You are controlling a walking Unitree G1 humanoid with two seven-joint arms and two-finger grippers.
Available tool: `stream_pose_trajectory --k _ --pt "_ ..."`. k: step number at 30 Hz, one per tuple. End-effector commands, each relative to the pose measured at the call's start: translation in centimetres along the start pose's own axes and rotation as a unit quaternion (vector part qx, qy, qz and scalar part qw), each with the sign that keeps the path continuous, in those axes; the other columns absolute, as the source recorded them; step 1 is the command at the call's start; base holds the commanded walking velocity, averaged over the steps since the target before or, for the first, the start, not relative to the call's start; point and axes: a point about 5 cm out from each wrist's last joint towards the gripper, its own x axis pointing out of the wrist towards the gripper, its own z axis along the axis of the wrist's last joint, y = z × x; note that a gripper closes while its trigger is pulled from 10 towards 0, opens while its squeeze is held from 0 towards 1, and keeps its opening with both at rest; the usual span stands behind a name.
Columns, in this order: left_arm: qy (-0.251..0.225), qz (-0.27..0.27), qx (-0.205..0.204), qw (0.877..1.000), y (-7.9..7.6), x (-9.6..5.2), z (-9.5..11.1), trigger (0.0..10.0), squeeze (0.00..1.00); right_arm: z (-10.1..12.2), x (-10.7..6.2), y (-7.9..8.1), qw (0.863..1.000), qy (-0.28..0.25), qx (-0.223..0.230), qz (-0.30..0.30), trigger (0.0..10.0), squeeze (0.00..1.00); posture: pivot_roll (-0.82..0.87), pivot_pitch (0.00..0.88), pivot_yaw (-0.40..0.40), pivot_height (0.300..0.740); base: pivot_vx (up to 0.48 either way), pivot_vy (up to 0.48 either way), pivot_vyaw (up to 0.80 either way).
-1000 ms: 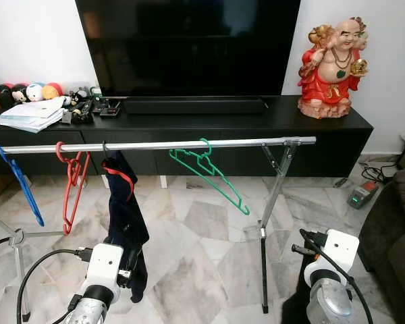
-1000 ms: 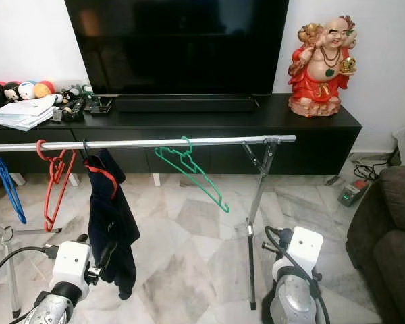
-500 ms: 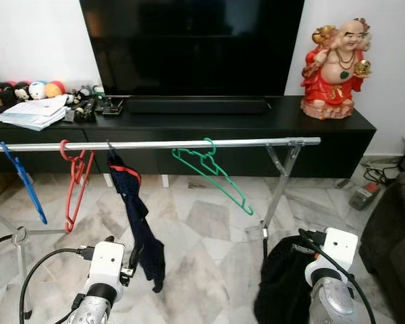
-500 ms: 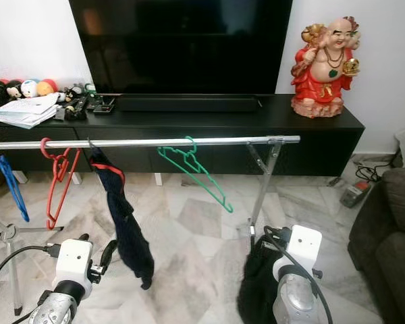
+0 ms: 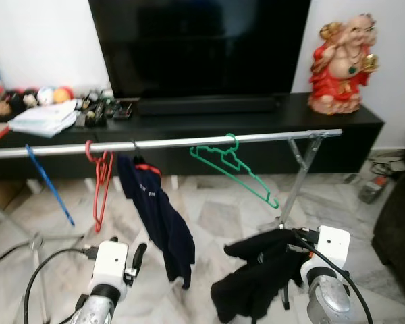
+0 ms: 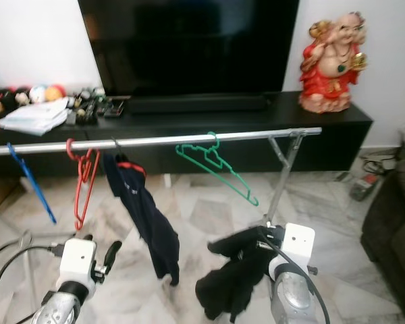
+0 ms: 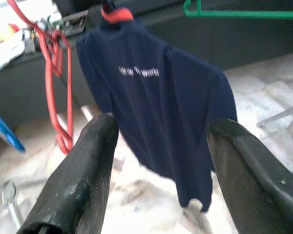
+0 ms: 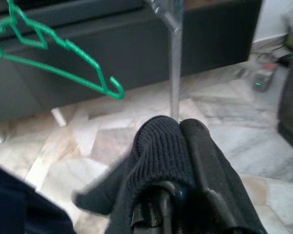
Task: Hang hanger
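The navy shirt (image 5: 155, 216) hangs on a hanger with a red neck hooked over the silver rail (image 5: 175, 142), up and ahead of the left end effector (image 7: 158, 161). That end effector sits low over the marble floor (image 5: 209, 216), its two black fingers (image 7: 85, 170) spread wide apart with nothing between them, the shirt hanging just beyond the gap.

The right end effector (image 8: 173, 195) is low on the other side, clamped together on a black knitted garment (image 5: 256, 280) that droops in a heap from it toward the floor. Above and ahead of it an empty green hanger (image 5: 233, 169) tilts from the rail, and the rail's slanted metal leg (image 5: 293, 185) stands just beyond the black garment.

Further out past the left end effector, an empty red hanger (image 5: 100, 185) hangs next to the shirt, and a blue hanger (image 5: 47, 185) hangs beyond that.

Behind the rail runs a long black surface (image 5: 256, 118) carrying a soundbar, papers (image 5: 44, 120), small toys, and a red and gold laughing statue (image 5: 343, 64), with a large dark TV (image 5: 199, 47) above.
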Motion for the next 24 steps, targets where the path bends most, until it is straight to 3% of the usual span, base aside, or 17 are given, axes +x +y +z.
stream_pose_trajectory --k 1,15,18,24 --pt "0.001 0.007 0.009 1.000 0.75 0.07 0.17 10.0 0.00 1.09 0.14 0.79 1.000 -0.023 0.001 0.011 10.0 0.00 0.07 0.000 0.036 0.740 0.000 0.480 0.00" --pt "0.000 0.008 0.010 1.000 0.83 0.19 0.44 10.0 0.00 1.04 0.27 1.12 1.000 -0.020 -0.002 0.018 10.0 0.00 0.08 0.000 0.036 0.740 0.000 0.472 0.00" --pt "-0.003 0.008 0.012 1.000 0.78 0.18 0.50 10.0 0.00 0.95 0.28 1.25 1.000 -0.018 -0.003 0.025 10.0 0.00 0.08 0.000 0.035 0.740 0.000 0.000 0.00" --pt "-0.006 0.037 -0.036 0.999 1.34 0.09 0.58 10.0 0.00 0.55 0.37 1.28 0.999 -0.010 -0.020 0.043 10.0 0.00 0.08 0.000 0.032 0.740 0.000 0.000 0.00"
